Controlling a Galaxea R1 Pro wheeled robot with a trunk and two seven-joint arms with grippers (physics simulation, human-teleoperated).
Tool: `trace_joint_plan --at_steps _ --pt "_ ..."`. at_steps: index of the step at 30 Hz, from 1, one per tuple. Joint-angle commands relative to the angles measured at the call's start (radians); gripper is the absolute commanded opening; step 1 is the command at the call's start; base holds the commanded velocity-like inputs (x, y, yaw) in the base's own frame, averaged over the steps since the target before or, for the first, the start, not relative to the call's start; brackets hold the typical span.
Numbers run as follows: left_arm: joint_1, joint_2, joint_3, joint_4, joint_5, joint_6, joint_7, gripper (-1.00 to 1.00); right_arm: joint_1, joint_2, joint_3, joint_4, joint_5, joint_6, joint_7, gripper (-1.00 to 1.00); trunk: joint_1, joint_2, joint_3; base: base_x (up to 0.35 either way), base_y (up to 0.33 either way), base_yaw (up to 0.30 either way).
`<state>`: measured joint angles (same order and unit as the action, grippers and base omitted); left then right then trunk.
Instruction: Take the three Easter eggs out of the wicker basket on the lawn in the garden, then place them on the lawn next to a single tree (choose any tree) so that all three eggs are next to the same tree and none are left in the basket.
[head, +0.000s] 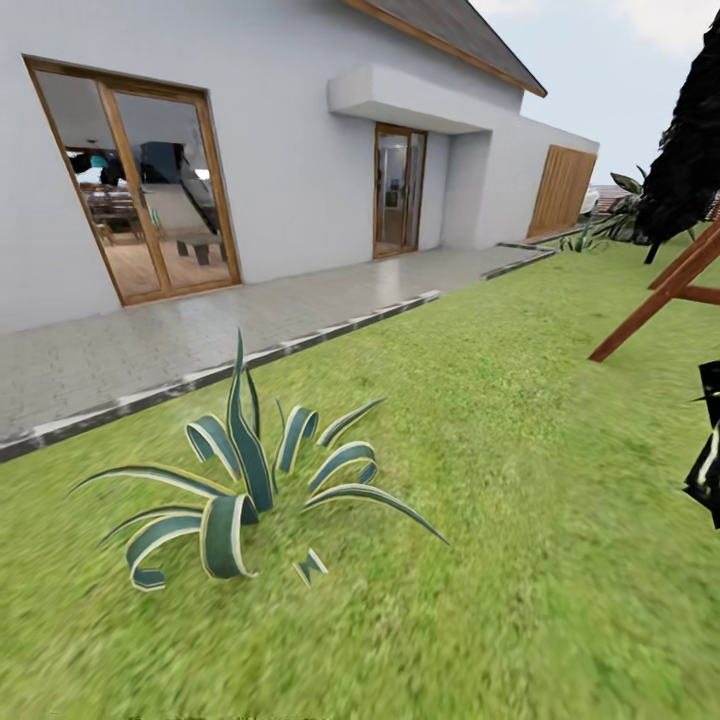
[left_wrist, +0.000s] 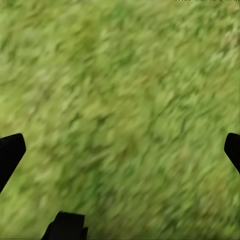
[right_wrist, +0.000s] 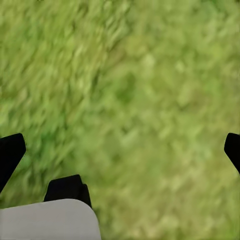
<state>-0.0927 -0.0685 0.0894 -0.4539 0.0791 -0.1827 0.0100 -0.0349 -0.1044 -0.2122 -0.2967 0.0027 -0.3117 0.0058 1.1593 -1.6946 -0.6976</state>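
Beneath both wide-open tools, left tool (left_wrist: 120, 147) and right tool (right_wrist: 120, 147), blurred lawn (left_wrist: 125, 90), nothing between their fingertips.

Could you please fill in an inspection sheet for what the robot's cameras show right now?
Surface: lawn of short mottled green grass; a grey paved patio with a stone edge runs along the house.
Job's things: nothing seen; no basket or eggs in view.
Clutter: a striped agave plant stands in the grass in front; slanted wooden beams stand at the right.
Grippers: left gripper open over bare grass, fingertips wide apart; right gripper open over bare grass, holding nothing.
Cables: nothing seen.
Surroundings: white house with glazed wooden doors, a dark-leaved tree far right.
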Motion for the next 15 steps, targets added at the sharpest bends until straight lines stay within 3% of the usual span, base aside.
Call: trace_joint_plan --at_steps 1,15 --pt "-0.001 -0.001 0.001 0.001 0.008 -0.003 -0.001 1.0 0.0 0.0 -0.002 0.001 0.0 -0.003 0.001 1.0 0.0 0.0 -0.001 0.0 0.0 0.262" --pt "-0.001 -0.001 0.003 0.001 0.008 -0.003 0.0 1.0 0.0 0.002 -0.001 0.004 -0.001 -0.001 -0.007 1.0 0.0 0.0 -0.001 0.0 0.0 0.289"
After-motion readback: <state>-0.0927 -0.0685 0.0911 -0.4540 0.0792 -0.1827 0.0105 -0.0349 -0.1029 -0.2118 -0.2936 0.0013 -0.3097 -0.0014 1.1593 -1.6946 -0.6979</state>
